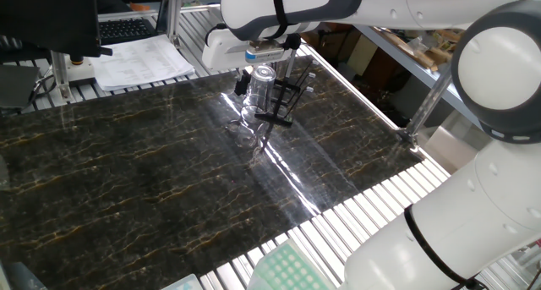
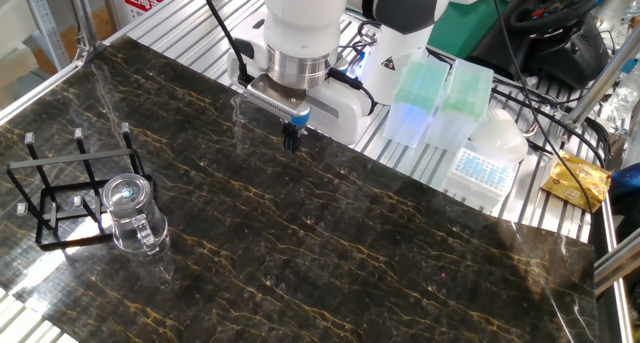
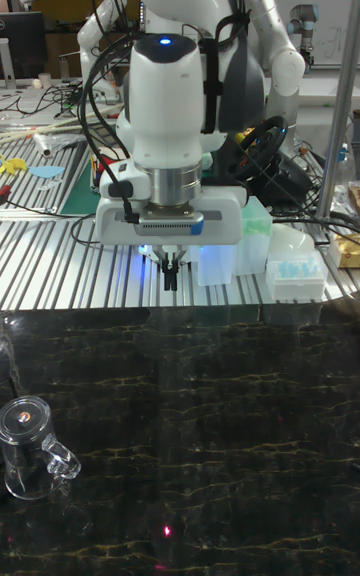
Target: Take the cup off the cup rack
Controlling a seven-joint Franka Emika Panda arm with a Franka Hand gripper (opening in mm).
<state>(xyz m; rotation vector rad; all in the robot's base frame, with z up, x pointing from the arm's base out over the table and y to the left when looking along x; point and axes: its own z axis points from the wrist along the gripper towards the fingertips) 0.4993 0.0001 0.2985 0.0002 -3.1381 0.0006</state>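
So closest to the camera in the other fixed view is the cup (image 2: 128, 215), a small clear glass mug sitting mouth-down at the front left corner of the dark marble-look table (image 2: 330, 243), with its handle pointing toward the camera. It's right up against the cup rack (image 2: 70, 188), a skinny black wire stand just behind and left of it; looks like the mug is on or touching the rack's front edge, but I honestly can't tell if it's hooked on a peg or just resting on the base. In the tall fixed view you get the same cup (image 3: 30, 447) down at the left edge, upside down, handle off to its right. Further back, well apart from the cup, the gripper (image 2: 291, 138) hangs above the far edge of the table, pointing straight down, fingers pinched close together with nothing between them. The tall fixed view shows the gripper (image 3: 172, 271) the same way, narrow and empty, with a blue light glowing under the hand. Behind it on the slatted metal bench there are some pale green pipette tip boxes (image 2: 440, 103), and a crinkly gold packet (image 2: 578, 180) over at the right.
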